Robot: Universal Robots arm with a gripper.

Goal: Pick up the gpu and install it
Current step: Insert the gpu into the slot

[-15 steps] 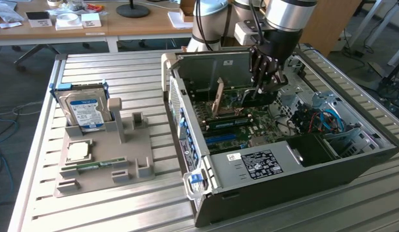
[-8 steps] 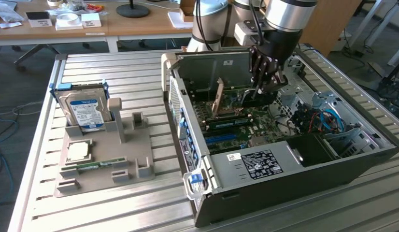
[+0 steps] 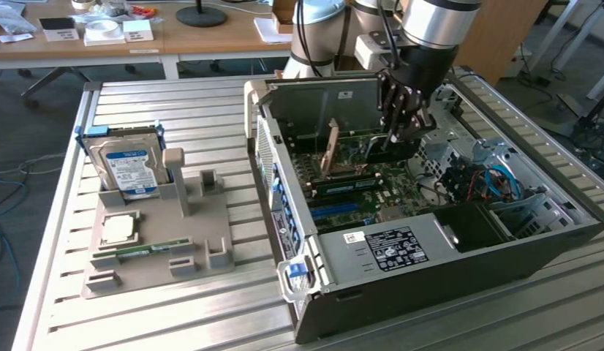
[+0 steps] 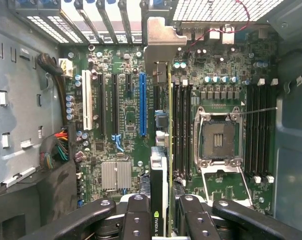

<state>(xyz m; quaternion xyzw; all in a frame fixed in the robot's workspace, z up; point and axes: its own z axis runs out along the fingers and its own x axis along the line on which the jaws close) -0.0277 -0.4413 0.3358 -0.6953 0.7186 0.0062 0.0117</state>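
gpu (image 4: 160, 170) w/ bare metal bracket; table (image 3: 165, 322) ribbed metal.

Open from above inside the computer case (image 3: 429, 292), down to the motherboard (image 4: 126, 125). Boxed in by the case walls, the labelled power supply (image 3: 400, 245) on one side and a bundle of cables (image 3: 488, 183) at the exterior view's right. Tight around the gripper (image 4: 163, 212) clamped on the gpu (image 4: 169, 125): blue slot (image 4: 142, 105) just beside one flank, memory slots (image 4: 183, 125) along the other. Outside, passable table (image 3: 185, 314) around the grey fixture tray (image 3: 156, 252).
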